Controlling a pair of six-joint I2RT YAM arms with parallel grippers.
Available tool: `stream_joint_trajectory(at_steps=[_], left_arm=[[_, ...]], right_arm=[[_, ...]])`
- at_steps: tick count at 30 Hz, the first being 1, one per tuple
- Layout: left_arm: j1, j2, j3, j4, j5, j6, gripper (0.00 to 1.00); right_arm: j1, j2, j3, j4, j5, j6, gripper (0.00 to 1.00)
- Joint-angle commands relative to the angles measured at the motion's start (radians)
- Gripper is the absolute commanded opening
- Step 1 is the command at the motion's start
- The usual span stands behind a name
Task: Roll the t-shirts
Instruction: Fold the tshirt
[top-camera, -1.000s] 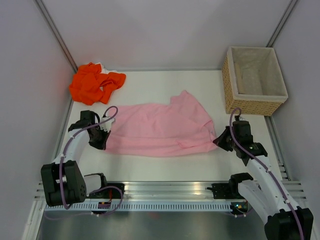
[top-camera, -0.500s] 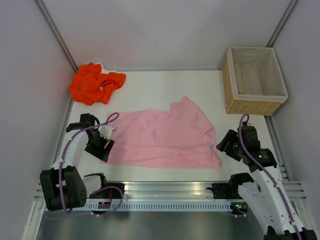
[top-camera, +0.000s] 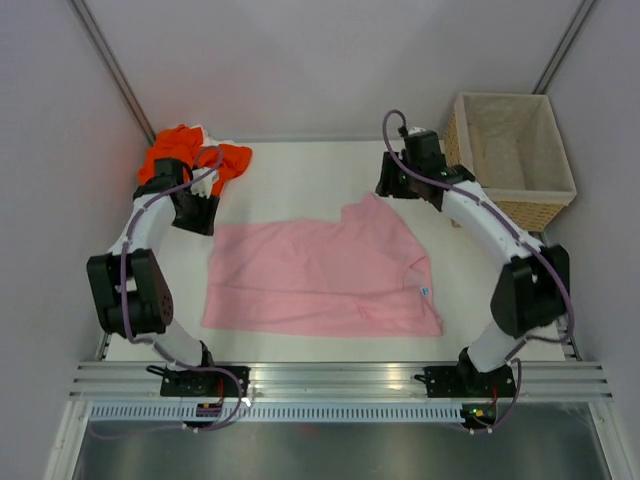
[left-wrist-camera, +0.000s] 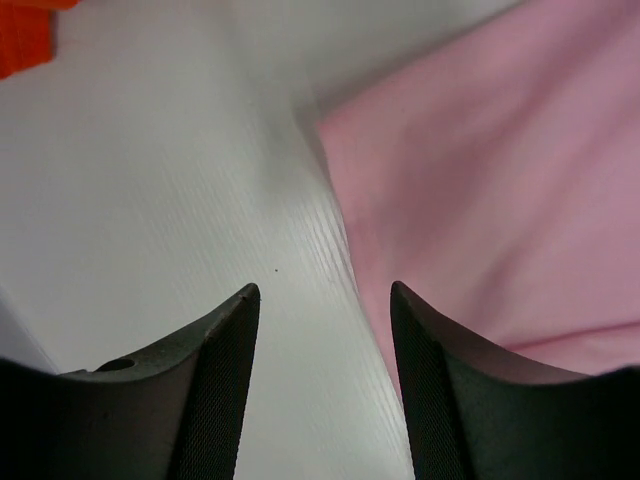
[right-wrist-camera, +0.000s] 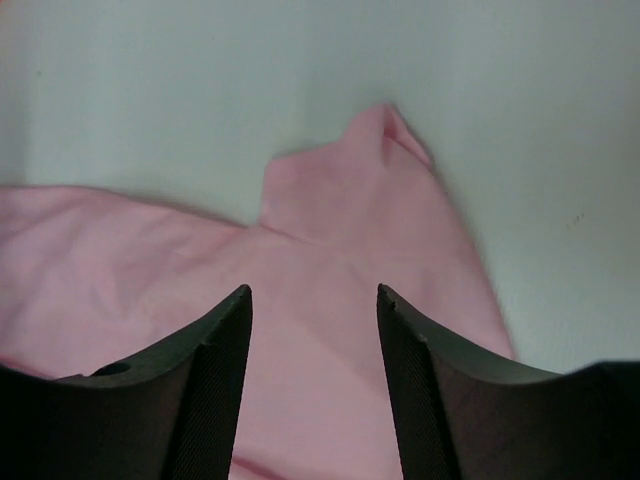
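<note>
The white desk (top-camera: 300, 175) carries the pink t-shirt (top-camera: 320, 275), spread nearly flat in the middle, and the orange t-shirt (top-camera: 168, 142), bunched in the far left corner. The left hand (left-wrist-camera: 322, 295) hangs with fingers spread over the pink one's far left corner, the right hand (right-wrist-camera: 313, 292) likewise spread above its far right peak; neither grips cloth. Each should probably pinch its corner low and pull outward evenly, flattening that edge before rolling. The small neck label (top-camera: 424, 292) lies near the right edge.
</note>
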Motion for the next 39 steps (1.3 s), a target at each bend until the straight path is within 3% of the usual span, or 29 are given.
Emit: stream_joint_trajectory(at_steps=[1,9,14,23,26,28,30,34,39], left_arm=[[0.011,0.126,0.105,0.091,0.055,-0.104,0.60],[0.013,0.310,0.179,0.142,0.092,-0.102,0.64],[0.013,0.352,0.172,0.151,0.127,-0.101,0.63],[0.011,0.353,0.154,0.198,0.188,-0.107,0.52],[0.013,0.369,0.154,0.197,0.219,-0.110,0.41],[0.011,0.373,0.152,0.191,0.236,-0.108,0.22],[0.011,0.352,0.137,0.191,0.245,-0.098,0.03],[0.017,0.274,0.094,0.209,0.279,-0.085,0.02],[0.054,0.125,0.010,0.249,0.314,-0.076,0.02]], right_arm=[[0.013,0.240,0.209,-0.010,0.010,-0.147,0.60],[0.013,0.683,0.600,-0.098,0.017,-0.255,0.65],[0.013,0.799,0.700,-0.175,-0.026,-0.296,0.61],[0.013,0.681,0.519,-0.083,-0.079,-0.282,0.28],[0.012,0.668,0.533,-0.087,-0.089,-0.279,0.10],[0.012,0.650,0.534,-0.089,-0.087,-0.275,0.00],[0.012,0.596,0.509,-0.064,-0.082,-0.272,0.00],[0.012,0.454,0.395,0.000,-0.076,-0.255,0.00],[0.012,0.170,0.076,0.112,-0.072,-0.195,0.00]])
